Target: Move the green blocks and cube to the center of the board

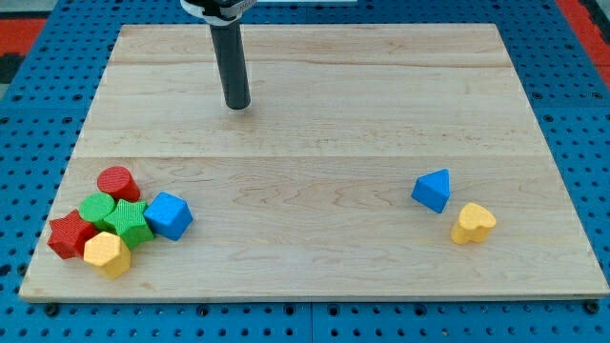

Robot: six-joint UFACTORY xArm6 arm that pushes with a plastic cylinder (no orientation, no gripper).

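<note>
Green blocks x2 (116, 216), red x2 (118, 181), blue x2 (169, 215), yellow x2 (107, 254); my tip (237, 106) well apart; no claw.

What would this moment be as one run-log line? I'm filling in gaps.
my tip: top centre, touching nothing | green blocks and blue cube: bottom-left cluster, not yet centred | board
</note>
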